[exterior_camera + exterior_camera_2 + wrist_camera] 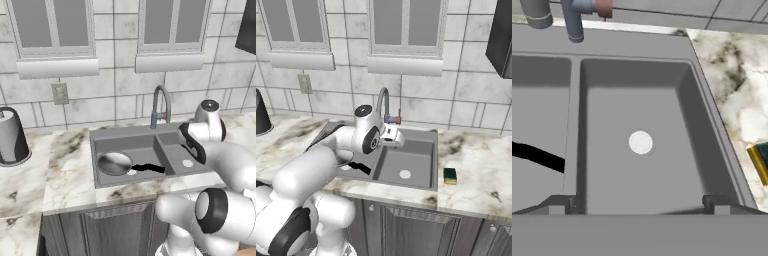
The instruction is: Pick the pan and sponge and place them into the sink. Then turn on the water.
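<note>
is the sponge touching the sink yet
Apart. In the right base view the sponge lies on the counter right of the sink, with a strip of marble between them.

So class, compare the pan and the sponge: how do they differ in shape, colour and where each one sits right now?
The pan is round, shiny silver-grey with a black handle; the sponge is a small yellow block with a dark green top. The pan is much larger than the sponge. The pan lies in the left basin of the sink; the sponge sits on the counter to the sink's right. Neither is being held.
</note>
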Available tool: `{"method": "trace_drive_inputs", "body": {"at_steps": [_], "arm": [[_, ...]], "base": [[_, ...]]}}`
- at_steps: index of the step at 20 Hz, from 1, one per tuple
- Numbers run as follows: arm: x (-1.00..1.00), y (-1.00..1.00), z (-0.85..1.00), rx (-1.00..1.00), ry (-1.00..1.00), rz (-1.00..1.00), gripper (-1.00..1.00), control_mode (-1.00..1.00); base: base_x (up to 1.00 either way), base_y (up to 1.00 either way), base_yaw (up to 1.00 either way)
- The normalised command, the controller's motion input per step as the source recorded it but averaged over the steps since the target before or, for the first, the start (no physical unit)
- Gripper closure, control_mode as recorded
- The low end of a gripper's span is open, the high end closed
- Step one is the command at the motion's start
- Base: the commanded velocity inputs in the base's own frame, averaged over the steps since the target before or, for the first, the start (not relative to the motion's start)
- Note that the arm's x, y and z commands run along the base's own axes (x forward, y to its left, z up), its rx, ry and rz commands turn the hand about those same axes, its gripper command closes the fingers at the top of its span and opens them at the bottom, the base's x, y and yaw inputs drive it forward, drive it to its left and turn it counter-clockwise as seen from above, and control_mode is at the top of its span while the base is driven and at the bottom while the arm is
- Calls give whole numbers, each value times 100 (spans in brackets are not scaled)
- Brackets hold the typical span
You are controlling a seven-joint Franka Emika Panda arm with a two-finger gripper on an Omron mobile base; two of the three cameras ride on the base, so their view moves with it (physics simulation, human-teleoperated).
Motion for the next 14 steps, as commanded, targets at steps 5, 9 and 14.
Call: {"method": "trace_drive_inputs", "body": {"at_steps": [5, 9, 14], "arm": [[-2, -50, 0, 5, 0, -9, -100, -100], [-7, -49, 0, 6, 0, -8, -100, -100], [-11, -48, 0, 6, 0, -8, -100, -100]], "base": [[0, 0, 0], [0, 0, 0], [0, 0, 0]]}}
